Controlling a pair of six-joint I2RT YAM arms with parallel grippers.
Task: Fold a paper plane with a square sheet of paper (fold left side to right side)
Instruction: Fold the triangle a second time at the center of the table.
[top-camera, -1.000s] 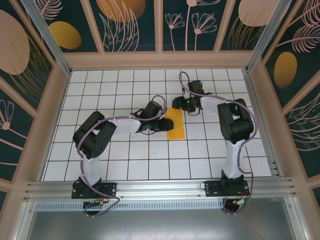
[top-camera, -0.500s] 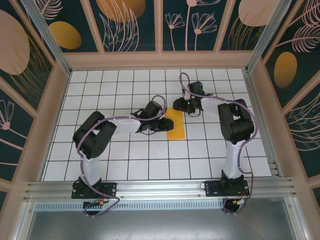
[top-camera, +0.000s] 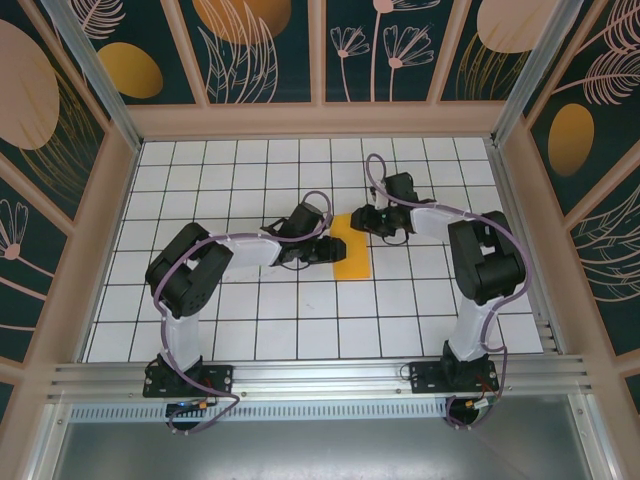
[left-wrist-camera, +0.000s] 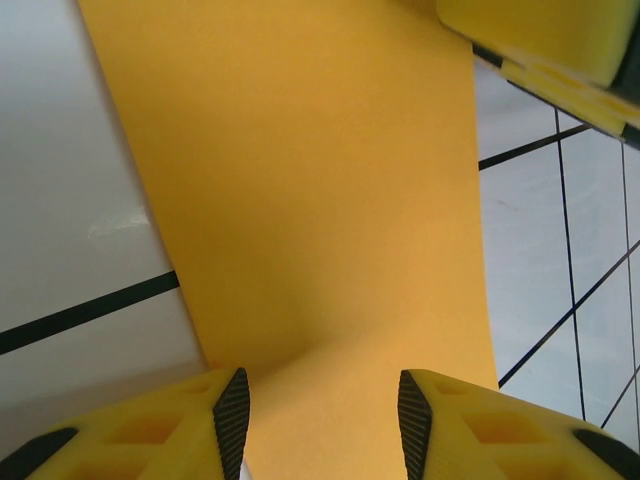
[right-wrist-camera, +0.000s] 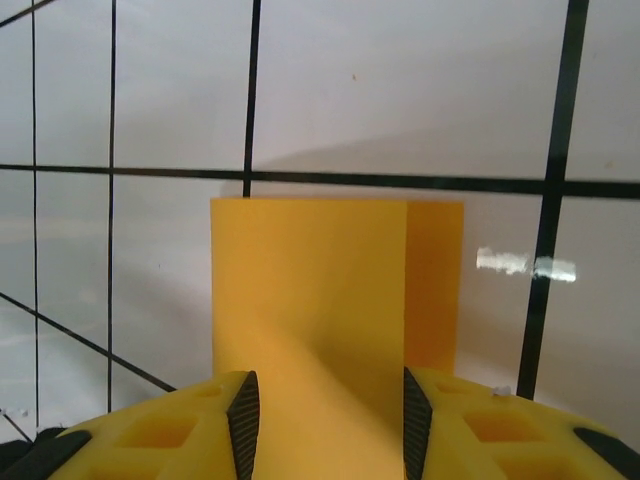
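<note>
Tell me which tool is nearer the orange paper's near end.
Left. The left tool sits midway along the left long edge of the paper; the right tool is at its far end.

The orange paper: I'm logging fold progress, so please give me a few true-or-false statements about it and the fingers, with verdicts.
1. The paper lies flat on the table. False: it is doubled over.
2. It is already a pointed dart. False: it is a narrow rectangle with square corners.
3. The right wrist view shows two layers, the upper one leaving a strip of the lower one bare. True.
4. The left gripper has its fingers shut. False: they stand apart, with paper between them.
5. The right gripper is at the paper's near end. False: it is at the far end.
</note>
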